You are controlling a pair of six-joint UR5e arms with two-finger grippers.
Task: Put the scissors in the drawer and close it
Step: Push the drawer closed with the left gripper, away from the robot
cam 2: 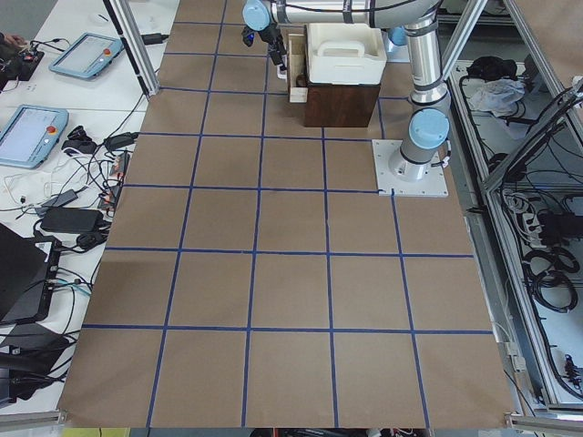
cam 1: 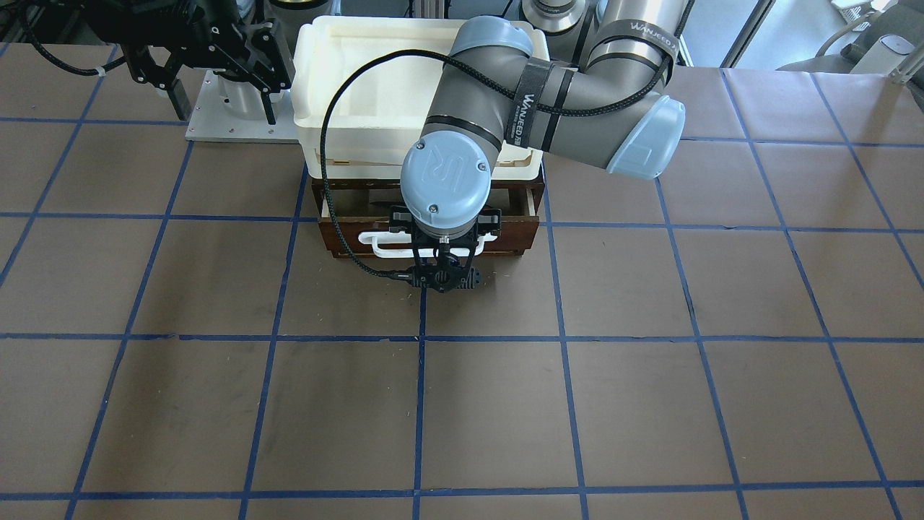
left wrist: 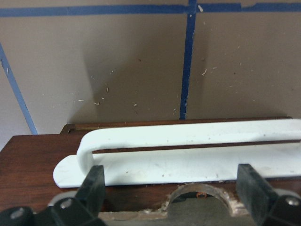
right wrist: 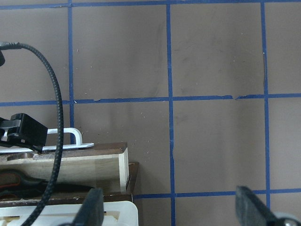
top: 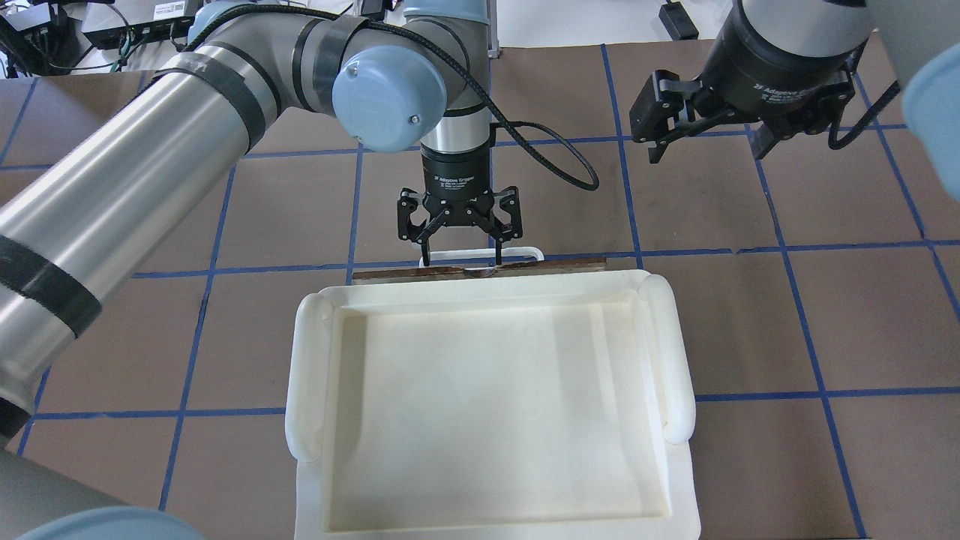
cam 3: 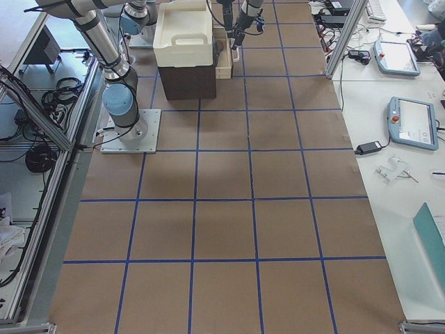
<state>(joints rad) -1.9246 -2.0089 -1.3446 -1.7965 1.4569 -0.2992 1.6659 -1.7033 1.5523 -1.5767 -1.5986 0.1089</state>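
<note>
Only a sliver of the scissors shows: a dark shape with an orange-red edge, lying inside the drawer, seen in the right wrist view behind a black braided cable. The blades cannot be made out, and in every other view the scissors are hidden. The drawer is dark brown wood with pale plywood sides. It stands part-way out from beneath the white foam tray that sits on its cabinet. Its front carries a white bar handle, and a ragged chip is bitten out of its top edge just behind that bar. The left hand hangs at a tilt over the drawer front. Its fingers are spread wide, gripping nothing, with their tips level with the top edge on either side of the chip. Whether they touch the wood cannot be told. In the front-facing view the left arm's wrist joint covers most of that hand and the middle of the handle. The right hand is held well apart, up and to the side of the tray, with its fingers also spread and nothing between them. The tabletop is brown, marked into squares by blue tape and flecked with small pale crumbs near the drawer. In the side views, white benches alongside it carry teach pendants, loose cables and a laptop, and aluminium framing runs along the robot's edge.
</note>
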